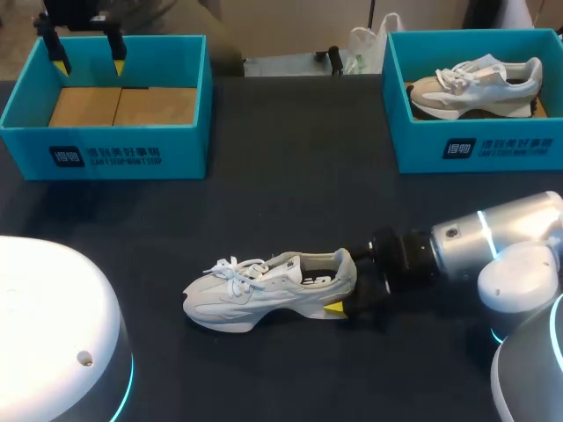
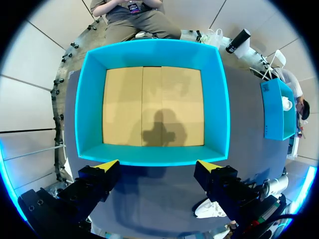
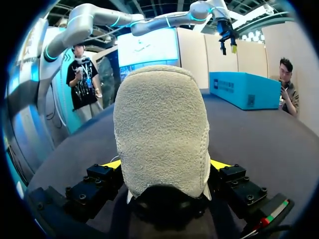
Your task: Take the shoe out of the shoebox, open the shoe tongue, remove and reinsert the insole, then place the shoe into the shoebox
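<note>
Heel of the shoe (image 3: pixel 162 124) sits between the open jaws of the right claw (image 3: pixel 165 165), seemingly to steady it on the worktop (image 1: pixel 290 211) for tongue-opening, while the left claw (image 2: pixel 157 165) hangs spread above the shoebox (image 2: pixel 84 99).

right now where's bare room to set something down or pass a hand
Bare table: the gap between the left shoebox and the right shoebox, and the wide band from both boxes to the white sneaker. The left shoebox is empty inside, left jaws above it. Crowded: the sneaker's heel, between the right arm's open jaws.
</note>
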`<state>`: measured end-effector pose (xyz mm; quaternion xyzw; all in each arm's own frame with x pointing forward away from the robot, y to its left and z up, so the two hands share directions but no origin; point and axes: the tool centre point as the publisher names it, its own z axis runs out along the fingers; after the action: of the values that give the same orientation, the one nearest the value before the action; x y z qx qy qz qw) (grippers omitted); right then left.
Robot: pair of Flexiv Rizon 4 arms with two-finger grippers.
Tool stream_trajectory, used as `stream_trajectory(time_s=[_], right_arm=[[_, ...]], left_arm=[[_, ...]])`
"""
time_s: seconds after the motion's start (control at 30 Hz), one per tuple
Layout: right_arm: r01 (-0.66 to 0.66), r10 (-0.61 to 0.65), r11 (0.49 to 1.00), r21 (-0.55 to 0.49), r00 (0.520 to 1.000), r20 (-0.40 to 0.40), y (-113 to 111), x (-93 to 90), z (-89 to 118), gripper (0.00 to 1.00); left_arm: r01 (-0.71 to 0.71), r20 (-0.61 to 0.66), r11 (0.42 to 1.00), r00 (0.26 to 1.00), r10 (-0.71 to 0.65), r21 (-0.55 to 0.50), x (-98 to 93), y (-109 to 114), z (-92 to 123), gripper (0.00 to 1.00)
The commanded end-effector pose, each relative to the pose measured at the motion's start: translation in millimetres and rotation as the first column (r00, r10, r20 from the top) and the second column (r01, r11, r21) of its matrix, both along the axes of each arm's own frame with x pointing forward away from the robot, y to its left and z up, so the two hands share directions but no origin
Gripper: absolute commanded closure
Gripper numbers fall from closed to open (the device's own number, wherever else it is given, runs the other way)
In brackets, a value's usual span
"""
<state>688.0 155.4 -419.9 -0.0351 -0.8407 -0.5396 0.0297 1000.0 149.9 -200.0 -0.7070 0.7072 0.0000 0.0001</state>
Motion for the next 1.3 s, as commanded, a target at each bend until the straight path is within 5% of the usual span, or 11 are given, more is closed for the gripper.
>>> stream_trajectory(time_s=[0.03, 0.57, 0.6, 0.63, 0.7, 0.73, 1.3], right_arm=[[0.006, -0.006, 1.000, -0.006, 1.000, 0.001, 4.2, -0.7, 0.0, 0.00], [0.021, -0.021, 1.000, -0.001, 1.000, -0.002, 8.8, 3.4, -2.2, 0.00], [0.024, -0.024, 1.000, -0.001, 1.000, -0.003, 8.9, 3.5, -2.3, 0.16], [0.028, -0.028, 1.000, 0.000, 1.000, -0.003, 9.0, 3.5, -2.4, 0.47], [0.034, -0.034, 0.999, -0.001, 0.999, -0.002, 9.1, 3.6, -2.5, 0.87], [0.035, -0.035, 0.999, -0.003, 0.999, -0.001, 9.1, 3.7, -2.5, 1.00], [0.024, -0.024, 1.000, 0.001, 1.000, 0.000, 10.0, 2.2, -0.9, 1.00]], left_arm=[[0.000, 0.000, 1.000, 1.000, 0.000, 0.000, 0.0, 0.0, 0.0, 0.00], [0.000, 0.000, 1.000, 1.000, 0.000, 0.000, 0.0, 0.0, 0.0, 0.00], [0.000, 0.000, 1.000, 1.000, 0.000, 0.000, 0.0, 0.0, 0.0, 0.00], [0.000, 0.000, 1.000, 1.000, 0.000, 0.000, 0.0, 0.0, 0.0, 0.00], [0.000, 0.000, 1.000, 1.000, 0.000, 0.000, 0.0, 0.0, 0.0, 0.00], [0.000, 0.000, 1.000, 1.000, 0.000, 0.000, 0.0, 0.0, 0.0, 0.00], [0.000, 0.000, 1.000, 1.000, 0.000, 0.000, 0.0, 0.0, 0.0, 0.00]])
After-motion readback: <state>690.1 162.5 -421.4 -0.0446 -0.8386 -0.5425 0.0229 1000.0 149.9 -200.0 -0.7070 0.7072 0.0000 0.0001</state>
